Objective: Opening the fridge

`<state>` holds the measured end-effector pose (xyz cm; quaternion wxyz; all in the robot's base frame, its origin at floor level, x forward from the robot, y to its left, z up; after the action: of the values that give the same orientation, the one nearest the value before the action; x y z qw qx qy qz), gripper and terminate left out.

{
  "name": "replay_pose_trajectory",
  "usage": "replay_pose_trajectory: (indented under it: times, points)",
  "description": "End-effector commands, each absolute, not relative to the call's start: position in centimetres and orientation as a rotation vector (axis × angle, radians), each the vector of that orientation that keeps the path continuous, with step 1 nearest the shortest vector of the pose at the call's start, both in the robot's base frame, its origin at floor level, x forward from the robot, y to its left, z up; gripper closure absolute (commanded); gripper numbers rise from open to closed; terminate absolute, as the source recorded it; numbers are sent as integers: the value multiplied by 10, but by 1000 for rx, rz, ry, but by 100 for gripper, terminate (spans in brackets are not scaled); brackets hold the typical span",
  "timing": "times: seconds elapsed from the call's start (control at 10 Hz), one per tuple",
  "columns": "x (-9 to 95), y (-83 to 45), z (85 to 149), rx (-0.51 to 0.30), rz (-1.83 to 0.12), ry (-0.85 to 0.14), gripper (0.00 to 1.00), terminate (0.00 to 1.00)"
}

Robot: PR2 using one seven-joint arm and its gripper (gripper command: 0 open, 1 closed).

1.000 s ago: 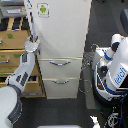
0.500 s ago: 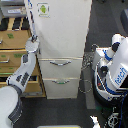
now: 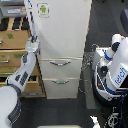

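Note:
The fridge stands tall and off-white in the middle of the exterior view. Its big upper door carries a small green sticker. Below are two drawers with silver bar handles. My arm rises from the lower left of the view, and its gripper sits against the left edge of the upper door, about level with the door's lower part. The fingers are too small and blurred to read. The door's left edge looks slightly slanted; no interior shows.
A tan wooden drawer cabinet stands right beside the fridge on the view's left, behind my arm. On the right is a white-and-blue rounded robot body, with cables between it and the fridge. Dark floor lies in front.
My gripper is still at about the same place at the door's edge. The fridge drawers and the other robot have not moved.

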<state>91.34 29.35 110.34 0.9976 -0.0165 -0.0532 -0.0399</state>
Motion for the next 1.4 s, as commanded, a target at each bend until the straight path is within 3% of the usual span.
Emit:
replay_pose_trajectory:
  times: [0.1, 0.2, 0.3, 0.4, 0.5, 0.6, 0.7, 1.1, 1.2, 1.3, 1.4]
  points:
    - [564, 225, 1312, -318, -838, -248, 100, 0]
    - [392, 290, 1409, -312, -1003, -408, 100, 0]
    - [328, 308, 1442, -297, -1044, -481, 100, 0]
    - [183, 334, 1501, -243, -1130, -631, 100, 0]
    - [-8, 376, 1551, -125, -1357, -903, 100, 0]
    - [-88, 405, 1567, -27, -1466, -1011, 100, 0]
    - [-110, 431, 1566, 9, -1567, -1029, 0, 0]
    - [28, 506, 1522, -39, -1547, -966, 0, 0]
    - [138, 528, 1495, -170, -1488, -886, 0, 0]
    - [222, 524, 1457, -189, -1389, -797, 0, 0]
    - [385, 492, 1356, -209, -1230, -574, 0, 0]
